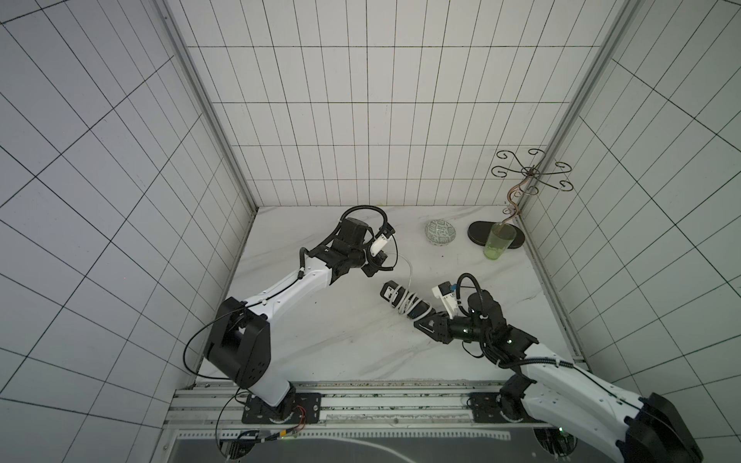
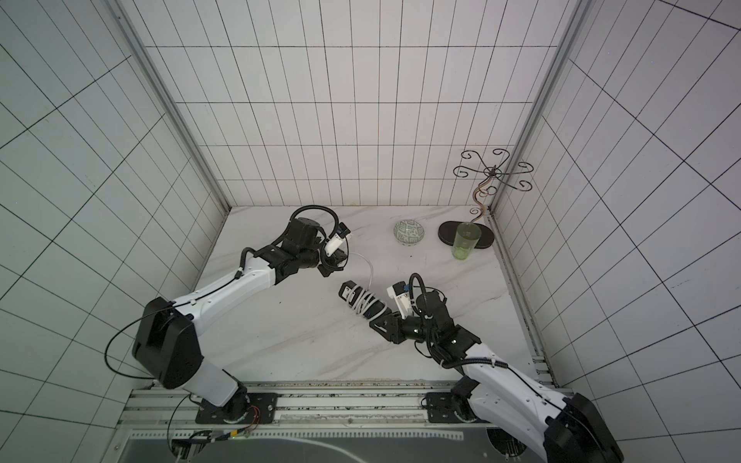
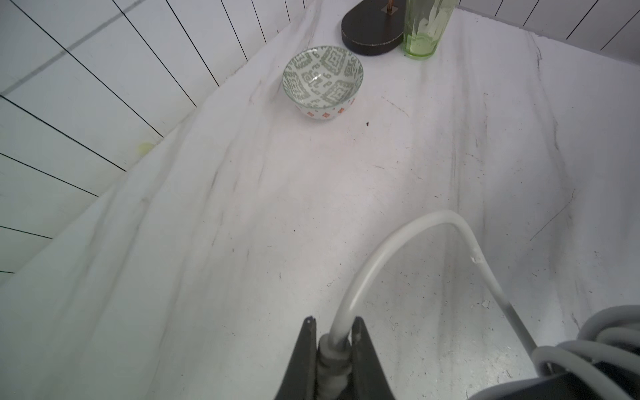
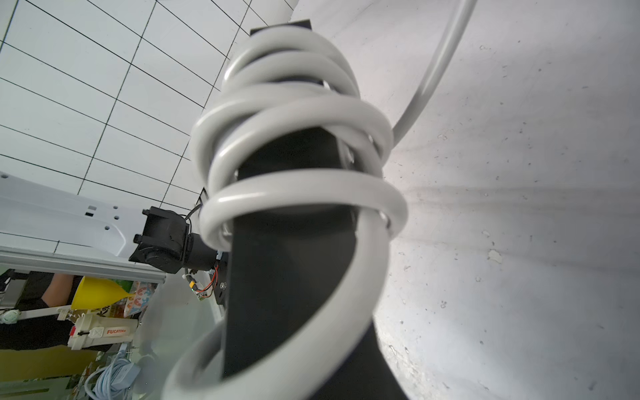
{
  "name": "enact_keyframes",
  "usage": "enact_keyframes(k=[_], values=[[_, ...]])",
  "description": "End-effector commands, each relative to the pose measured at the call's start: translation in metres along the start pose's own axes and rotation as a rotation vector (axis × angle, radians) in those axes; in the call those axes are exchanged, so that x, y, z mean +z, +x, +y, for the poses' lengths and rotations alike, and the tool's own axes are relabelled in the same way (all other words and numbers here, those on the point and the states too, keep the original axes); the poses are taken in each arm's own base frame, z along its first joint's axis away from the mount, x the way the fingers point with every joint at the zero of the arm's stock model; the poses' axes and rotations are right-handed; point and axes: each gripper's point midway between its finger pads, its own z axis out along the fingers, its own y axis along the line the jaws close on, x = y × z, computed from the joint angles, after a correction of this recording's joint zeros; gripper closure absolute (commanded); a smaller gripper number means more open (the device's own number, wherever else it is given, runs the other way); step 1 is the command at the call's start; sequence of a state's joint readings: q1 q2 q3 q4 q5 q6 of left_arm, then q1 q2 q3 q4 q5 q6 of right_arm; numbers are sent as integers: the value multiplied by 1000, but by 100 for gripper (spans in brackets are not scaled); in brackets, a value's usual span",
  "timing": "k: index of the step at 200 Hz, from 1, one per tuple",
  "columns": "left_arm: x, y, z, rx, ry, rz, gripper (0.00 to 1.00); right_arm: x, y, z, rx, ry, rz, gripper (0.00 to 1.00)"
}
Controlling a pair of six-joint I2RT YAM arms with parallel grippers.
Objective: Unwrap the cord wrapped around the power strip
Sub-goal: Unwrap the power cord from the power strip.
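White coils of the cord wrap the power strip, which is in the air above mid-table, held at its 4 o'clock end by the right gripper. At 11 o'clock, the left gripper is clamped on the cord's plug end.

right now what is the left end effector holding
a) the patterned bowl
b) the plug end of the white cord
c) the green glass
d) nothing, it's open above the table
b: in the left wrist view the left end effector is shut on the plug end of the cord, which arcs away toward the coils around the power strip; the bowl and the green glass stand apart by the wall.
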State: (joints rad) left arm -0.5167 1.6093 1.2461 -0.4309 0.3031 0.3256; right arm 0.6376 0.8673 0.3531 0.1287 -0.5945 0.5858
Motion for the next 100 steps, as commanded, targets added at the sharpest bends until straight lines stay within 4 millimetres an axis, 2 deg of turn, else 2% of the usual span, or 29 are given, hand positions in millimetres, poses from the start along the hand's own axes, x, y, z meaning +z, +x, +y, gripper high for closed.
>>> enact_keyframes(k=[1,35,51,80,100], values=[[13,25,-6,-117,144,42,87,-23,-61,74,-160,-167,-136,100],[20,55,-6,-189,166,55,81,-38,-80,92,-196,-182,-209,100],[19,66,-1,-222,158,57,78,-42,-89,96,-203,-177,-240,100],[20,82,-3,-234,164,75,70,-44,-108,99,-194,-160,-303,100],[18,84,-3,-229,152,69,58,-42,-121,99,-182,-148,-335,100]])
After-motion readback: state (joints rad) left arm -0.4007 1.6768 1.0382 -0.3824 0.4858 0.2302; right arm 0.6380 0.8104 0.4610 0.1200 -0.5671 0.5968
